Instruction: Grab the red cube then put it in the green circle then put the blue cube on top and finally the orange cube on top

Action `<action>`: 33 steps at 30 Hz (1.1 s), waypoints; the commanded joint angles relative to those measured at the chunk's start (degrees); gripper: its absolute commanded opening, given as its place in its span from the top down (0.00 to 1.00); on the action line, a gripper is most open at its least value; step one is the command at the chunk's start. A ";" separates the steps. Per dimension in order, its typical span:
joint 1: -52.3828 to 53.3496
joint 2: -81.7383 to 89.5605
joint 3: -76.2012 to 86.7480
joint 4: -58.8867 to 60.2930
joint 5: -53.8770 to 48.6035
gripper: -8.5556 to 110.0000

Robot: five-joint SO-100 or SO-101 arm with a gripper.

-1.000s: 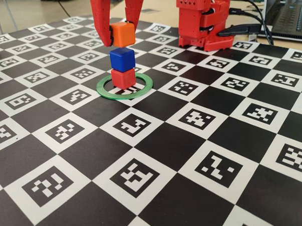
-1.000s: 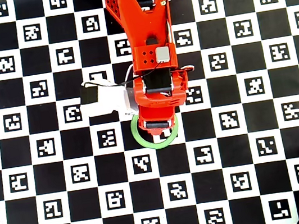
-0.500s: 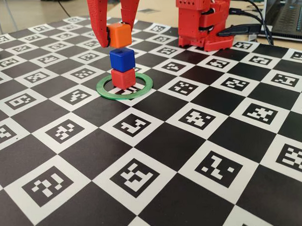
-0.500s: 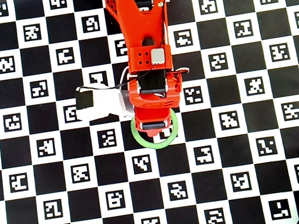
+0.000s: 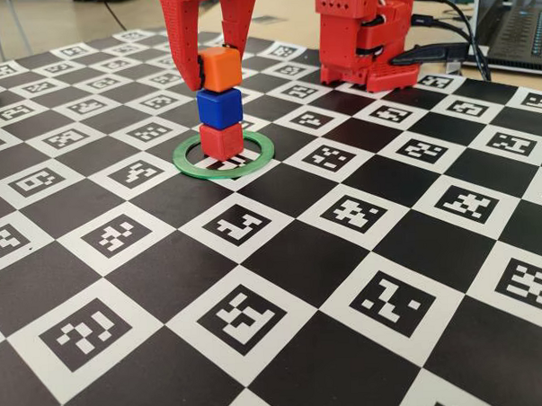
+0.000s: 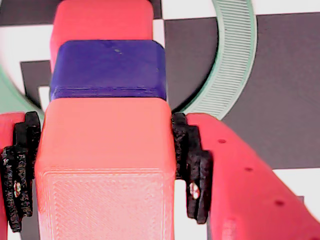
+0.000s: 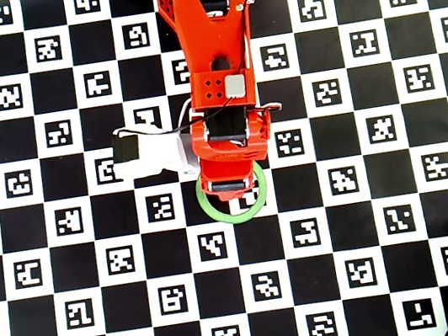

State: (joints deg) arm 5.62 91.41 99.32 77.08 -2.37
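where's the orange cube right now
In the fixed view, the orange cube is held in the gripper, on or just above the blue cube.

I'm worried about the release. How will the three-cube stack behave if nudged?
Probably tippy: the small matte orange plastic cube, in the gripper, meets the blue cube on the red cube, a narrow column. Flat faces likely resist sliding; no rolling.

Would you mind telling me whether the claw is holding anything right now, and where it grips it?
The claw holds the orange cube, its fingers pressed on two opposite side faces, just above the blue cube.
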 commanded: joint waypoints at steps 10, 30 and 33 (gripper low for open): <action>0.00 5.71 0.00 -1.14 0.62 0.89; -0.26 6.68 0.88 -1.14 -1.14 0.69; -0.18 7.21 0.79 -1.05 -1.14 0.66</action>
State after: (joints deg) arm 5.62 93.08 100.72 76.11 -3.34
